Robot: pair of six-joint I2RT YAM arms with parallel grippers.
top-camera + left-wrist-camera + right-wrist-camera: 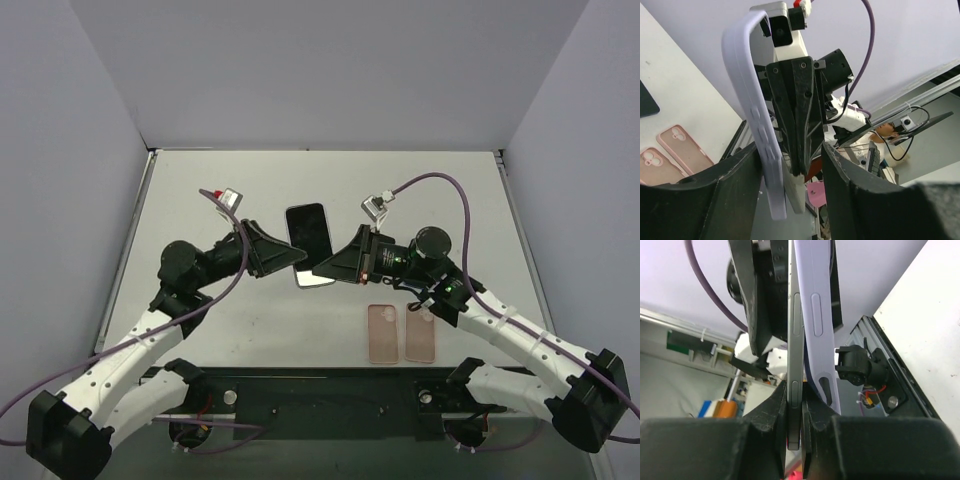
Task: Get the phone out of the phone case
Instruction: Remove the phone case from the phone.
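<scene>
While hanging in the air between the two arms, phone (792, 365): being pinched by its grey edge in the right gripper (794, 396); being squeezed from both sides by fingers closing tight on it.
Phone case (815, 315): lilac; peeling away from the phone along one long side; gaping wider toward the right fingers; hugging the phone only near the far end.
Left gripper (790, 150): keeping fingers apart; letting the case lean on the inner face of one finger; leaving a gap to the other finger; not clamping anything, as far as showing.
Done, judging: loosening one edge of the case.
Remaining, judging: freeing the other edge and the corners; pulling phone and case fully apart.
Around: dark slab (308, 230), looking like a second phone, lying flat on the table (200, 200) beneath the right arm; two pink cases (382, 333) lying side by side near the right arm, well apart from the work.
In the way, judging: grippers crowding nose to nose, leaving little room for regripping.
</scene>
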